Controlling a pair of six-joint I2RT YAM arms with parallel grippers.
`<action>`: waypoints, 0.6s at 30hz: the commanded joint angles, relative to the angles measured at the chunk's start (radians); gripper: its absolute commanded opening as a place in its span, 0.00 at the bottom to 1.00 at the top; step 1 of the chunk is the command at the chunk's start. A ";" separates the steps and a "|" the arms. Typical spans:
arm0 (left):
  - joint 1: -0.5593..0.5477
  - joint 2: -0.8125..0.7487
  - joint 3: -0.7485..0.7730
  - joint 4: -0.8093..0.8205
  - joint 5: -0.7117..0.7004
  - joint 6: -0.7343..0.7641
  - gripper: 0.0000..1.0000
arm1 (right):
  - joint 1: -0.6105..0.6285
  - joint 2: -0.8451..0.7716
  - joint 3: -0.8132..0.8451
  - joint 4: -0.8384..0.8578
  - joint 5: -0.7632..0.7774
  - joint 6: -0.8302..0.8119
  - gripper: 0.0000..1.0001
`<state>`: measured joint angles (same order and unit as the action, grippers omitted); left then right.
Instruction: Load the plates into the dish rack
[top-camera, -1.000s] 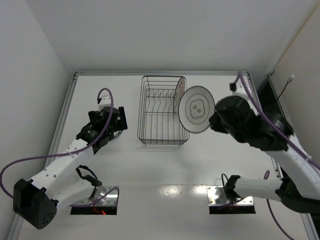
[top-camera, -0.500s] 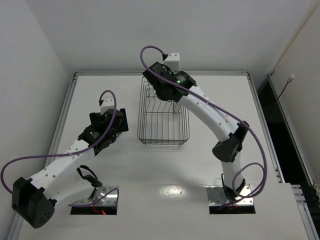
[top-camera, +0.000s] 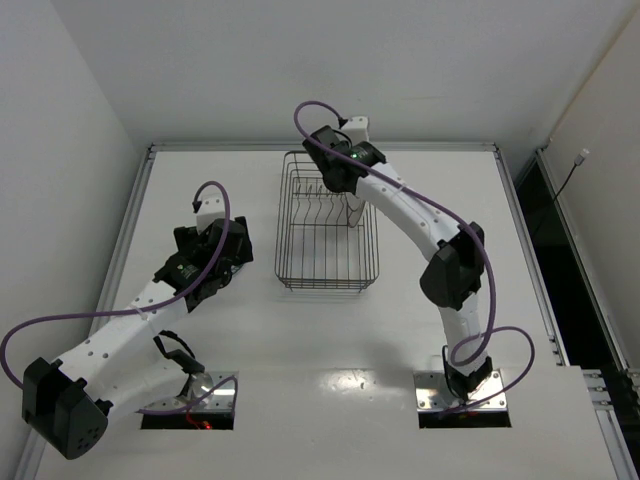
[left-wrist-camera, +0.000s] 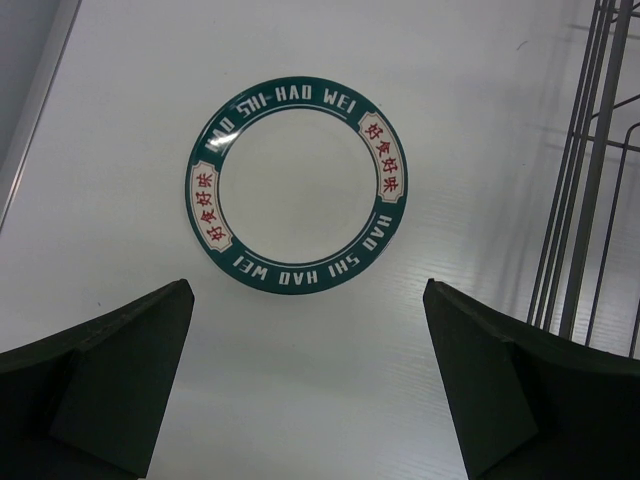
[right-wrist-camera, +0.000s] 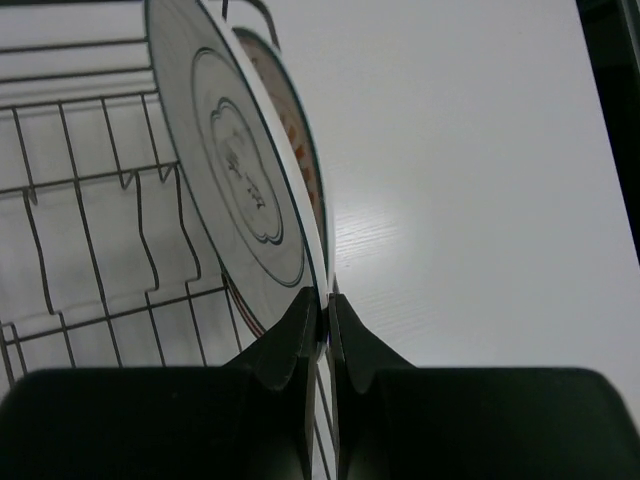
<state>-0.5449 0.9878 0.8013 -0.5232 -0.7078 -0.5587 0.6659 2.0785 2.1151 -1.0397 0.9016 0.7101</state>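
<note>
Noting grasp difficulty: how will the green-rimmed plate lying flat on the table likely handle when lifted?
The green-rimmed plate looks glazed and rigid, so it is probably slippery and breakable if dropped. Lying flat on the table, its low rim likely gives little purchase for a grasp; pushed, it should slide rather than tip.
</note>
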 joint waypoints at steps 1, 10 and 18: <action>-0.009 -0.009 0.036 0.002 -0.022 -0.006 1.00 | 0.002 0.035 -0.032 0.076 -0.010 0.003 0.00; -0.009 0.028 0.036 0.011 -0.013 -0.006 1.00 | 0.011 0.109 -0.075 0.096 -0.078 0.022 0.00; -0.009 0.058 0.036 0.011 0.007 0.003 1.00 | 0.040 -0.128 -0.170 0.125 -0.087 -0.004 0.45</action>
<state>-0.5449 1.0306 0.8017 -0.5259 -0.7086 -0.5583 0.6888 2.1448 1.9713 -0.9535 0.8165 0.7288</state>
